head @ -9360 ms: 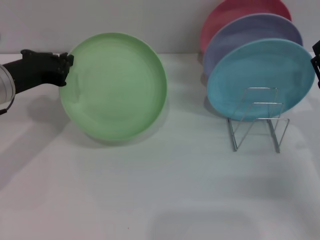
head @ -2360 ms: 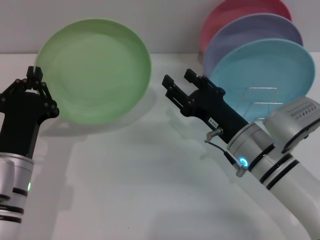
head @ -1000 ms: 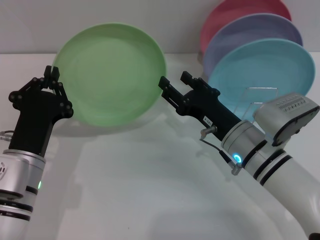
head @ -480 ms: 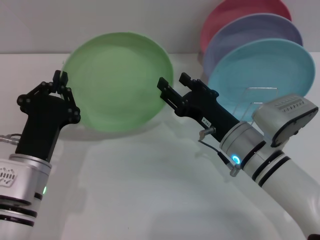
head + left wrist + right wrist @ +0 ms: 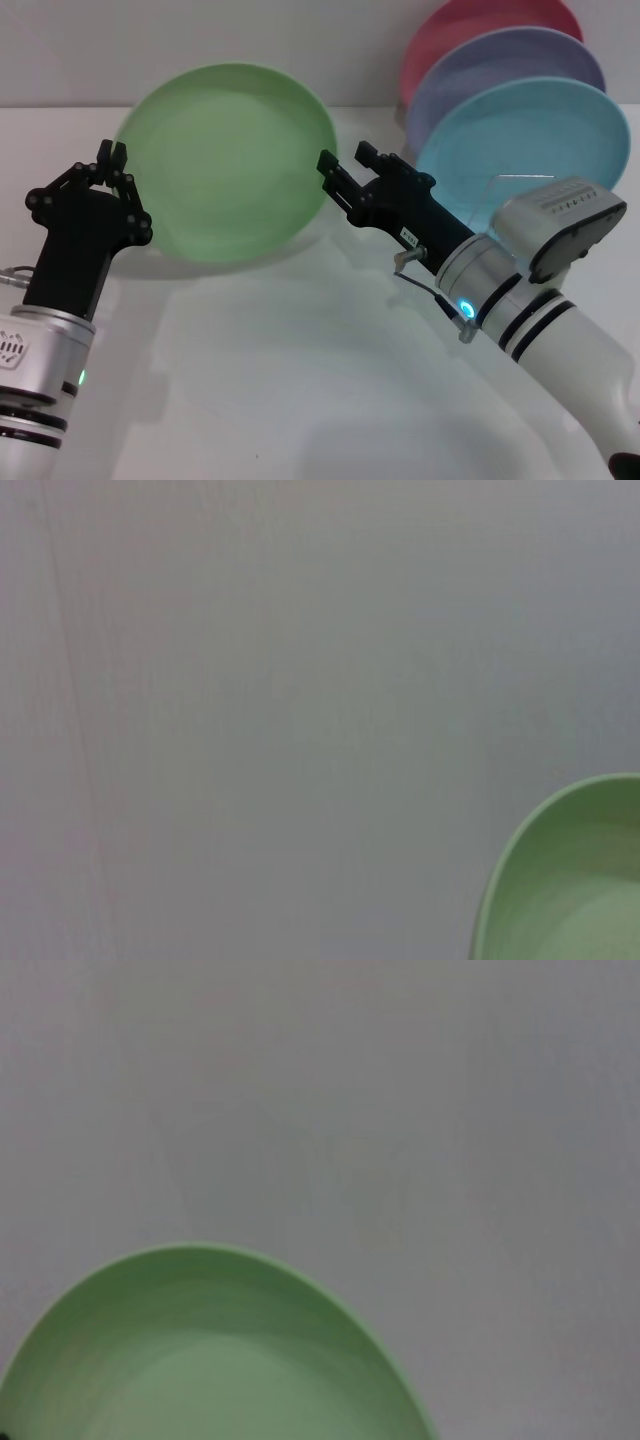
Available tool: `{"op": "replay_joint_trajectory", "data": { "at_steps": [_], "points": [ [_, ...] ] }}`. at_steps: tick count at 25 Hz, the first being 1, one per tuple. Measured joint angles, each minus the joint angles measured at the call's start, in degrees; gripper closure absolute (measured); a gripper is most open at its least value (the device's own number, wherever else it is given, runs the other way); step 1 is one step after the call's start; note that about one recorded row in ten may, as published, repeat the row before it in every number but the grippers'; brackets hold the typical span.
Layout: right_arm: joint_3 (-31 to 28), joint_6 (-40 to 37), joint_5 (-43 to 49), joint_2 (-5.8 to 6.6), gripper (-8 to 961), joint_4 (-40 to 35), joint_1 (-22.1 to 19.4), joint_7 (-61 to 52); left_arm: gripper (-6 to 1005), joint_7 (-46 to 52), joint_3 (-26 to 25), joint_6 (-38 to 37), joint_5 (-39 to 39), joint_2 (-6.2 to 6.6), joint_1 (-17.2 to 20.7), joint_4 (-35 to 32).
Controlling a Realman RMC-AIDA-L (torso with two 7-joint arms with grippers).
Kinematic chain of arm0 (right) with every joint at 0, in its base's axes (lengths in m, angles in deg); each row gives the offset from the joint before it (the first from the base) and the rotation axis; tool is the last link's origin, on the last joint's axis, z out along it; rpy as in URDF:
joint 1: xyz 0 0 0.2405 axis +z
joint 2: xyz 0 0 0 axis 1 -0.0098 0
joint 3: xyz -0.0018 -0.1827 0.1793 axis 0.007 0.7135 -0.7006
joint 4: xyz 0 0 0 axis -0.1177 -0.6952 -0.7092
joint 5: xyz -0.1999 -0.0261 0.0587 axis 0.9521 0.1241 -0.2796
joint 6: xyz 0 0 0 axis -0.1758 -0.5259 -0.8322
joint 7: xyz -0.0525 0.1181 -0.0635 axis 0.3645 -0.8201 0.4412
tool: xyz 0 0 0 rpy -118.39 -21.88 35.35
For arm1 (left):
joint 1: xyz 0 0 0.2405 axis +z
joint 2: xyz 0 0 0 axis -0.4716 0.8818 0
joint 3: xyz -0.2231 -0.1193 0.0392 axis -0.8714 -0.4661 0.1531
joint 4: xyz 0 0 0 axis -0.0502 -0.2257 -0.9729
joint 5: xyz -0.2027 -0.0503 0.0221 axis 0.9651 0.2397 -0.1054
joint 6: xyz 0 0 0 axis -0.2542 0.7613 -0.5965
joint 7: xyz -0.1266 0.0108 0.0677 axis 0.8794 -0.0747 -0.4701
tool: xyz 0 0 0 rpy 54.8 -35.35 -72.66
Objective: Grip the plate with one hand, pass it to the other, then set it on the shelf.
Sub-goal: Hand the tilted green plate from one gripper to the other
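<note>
The light green plate point(image 5: 228, 165) is held upright above the table, face toward me. My left gripper point(image 5: 110, 155) is shut on its left rim. My right gripper point(image 5: 345, 168) is at the plate's right rim, open. One of its fingertips point(image 5: 324, 163) overlaps the rim and the other stands off to the right. The left wrist view shows a piece of the plate's point(image 5: 570, 880) rim, and the right wrist view shows the plate's point(image 5: 210, 1360) upper part. The wire shelf point(image 5: 515, 180) stands at the right, mostly hidden behind my right arm.
A light blue plate point(image 5: 540, 130) stands in the shelf. A lavender plate point(image 5: 520, 60) and a pink plate point(image 5: 470, 25) stand behind it. A grey wall rises behind the white table point(image 5: 300, 380).
Over the last second the plate and my left gripper dropped a little and ended slightly left of half a second ago. My right gripper stayed open at the plate's right rim.
</note>
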Motion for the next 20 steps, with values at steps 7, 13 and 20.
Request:
{"op": "replay_joint_trajectory", "data": {
  "at_steps": [7,13,20],
  "points": [
    [-0.4,-0.1,0.1,0.03,395,1.7,0.0,10.8,959,0.1,-0.1,0.1,1.3,0.00,-0.5,-0.5],
    [-0.4,-0.2,0.1,-0.02,613,1.6,0.0,12.5,956,0.1,-0.1,0.1,1.3,0.00,-0.6,-0.5],
    [-0.7,-0.3,0.1,-0.02,646,0.9,0.1,13.6,953,0.1,-0.1,0.1,1.3,0.00,-0.7,-0.5]
  ]
}}
